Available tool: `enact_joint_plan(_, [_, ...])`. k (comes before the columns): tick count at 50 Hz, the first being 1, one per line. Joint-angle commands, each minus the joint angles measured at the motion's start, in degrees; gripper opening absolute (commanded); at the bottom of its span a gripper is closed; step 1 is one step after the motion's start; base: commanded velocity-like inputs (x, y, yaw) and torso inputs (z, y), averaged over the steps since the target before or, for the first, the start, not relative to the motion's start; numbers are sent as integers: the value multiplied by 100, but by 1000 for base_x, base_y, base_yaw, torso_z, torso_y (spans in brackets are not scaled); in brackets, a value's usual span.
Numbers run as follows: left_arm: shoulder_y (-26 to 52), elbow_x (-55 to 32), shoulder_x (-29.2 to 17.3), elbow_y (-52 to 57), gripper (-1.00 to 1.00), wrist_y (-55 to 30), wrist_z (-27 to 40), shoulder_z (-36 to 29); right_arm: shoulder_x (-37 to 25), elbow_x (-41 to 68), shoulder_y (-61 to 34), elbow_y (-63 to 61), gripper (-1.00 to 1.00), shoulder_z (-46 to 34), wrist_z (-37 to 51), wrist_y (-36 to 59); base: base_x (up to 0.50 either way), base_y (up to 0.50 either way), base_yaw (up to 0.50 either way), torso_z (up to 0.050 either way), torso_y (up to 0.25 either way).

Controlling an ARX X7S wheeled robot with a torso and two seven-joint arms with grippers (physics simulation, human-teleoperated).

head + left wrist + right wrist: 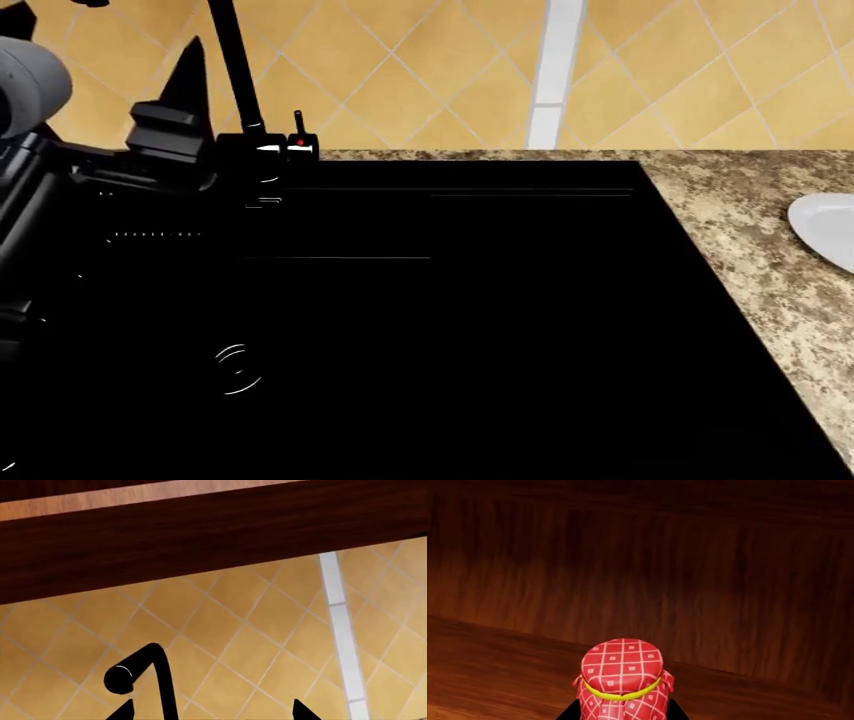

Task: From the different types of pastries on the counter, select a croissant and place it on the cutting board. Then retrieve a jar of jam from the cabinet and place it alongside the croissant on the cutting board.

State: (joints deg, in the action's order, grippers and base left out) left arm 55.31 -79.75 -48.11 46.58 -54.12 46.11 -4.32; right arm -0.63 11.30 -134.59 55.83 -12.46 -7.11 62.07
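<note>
The jar of jam [622, 672], with a red checked cloth lid and a yellow band, stands upright on the dark wooden cabinet shelf [500, 660]. My right gripper [624, 715] is shut on it, one black finger pressed against each side of its lower part. My left gripper [213, 715] is open and holds nothing; it points up at the tiled wall beneath the cabinet's dark underside [200, 540]. The croissant and the cutting board are out of view. The speckled counter [747, 230] shows at the right of the head view.
A black faucet [157, 680] rises close to my left gripper. A black sink [467, 320] fills most of the head view. A white plate [827, 230] lies on the counter at the right edge. The cabinet's back wall [694, 580] stands behind the jar.
</note>
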Motion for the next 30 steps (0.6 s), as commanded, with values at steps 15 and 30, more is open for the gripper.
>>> enact_joint_plan(15, [-43,173,116,36,100,16,-37,-210,-334,-361,745,-3290,-100,940,159,1573,-20,0,0,0,0])
enact_joint_plan(30, [92,70,221,123,100,-39,108,-372,-354,-120,1214,-4511,-100,1329,273,1952,-465,-1,0,0,0])
